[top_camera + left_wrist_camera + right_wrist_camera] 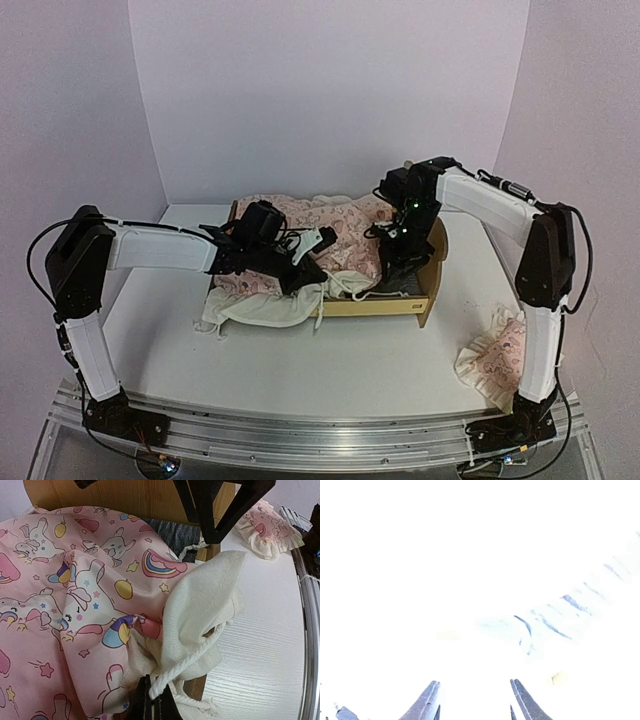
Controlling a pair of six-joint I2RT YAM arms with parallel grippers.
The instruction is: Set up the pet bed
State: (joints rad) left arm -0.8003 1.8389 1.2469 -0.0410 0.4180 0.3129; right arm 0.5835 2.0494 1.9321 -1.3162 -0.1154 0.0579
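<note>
Watching the overhead feed, I have the left pincer [298, 278] down at the near long rail of the pet bed [385, 306]. The bed's plywood frame sits directly beneath both pincers, with its tall headboard [436, 268] just past the right pincer [400, 268], on the side away from the left one. On the left wrist camera the fingers [142, 702] are pressed almost together, nipping a twisted white cord [185, 666] and the cream ruffle [200, 615] at the edge of the pink cover [60, 605], which is printed with rainbows and cartoon animals. That cover lies bunched over most of the bed, spreading out ahead of the left pincer and off to one side of it. The ruffle spills over the rail toward the table [350, 370] just below the pincer. Further ahead of the left pincer, a strip of the bed's dark grey fabric base [170, 532] shows bare between the cover and the wood, and the right pincer hangs over that strip, pointing down. The right wrist feed is blown out to white. All I can make out there are two fingertips [427, 700] standing well apart, and I cannot tell whether anything lies between them. A small pink ruffled pillow [495, 360] lies on the table well apart from both pincers, near the right arm's base.
</note>
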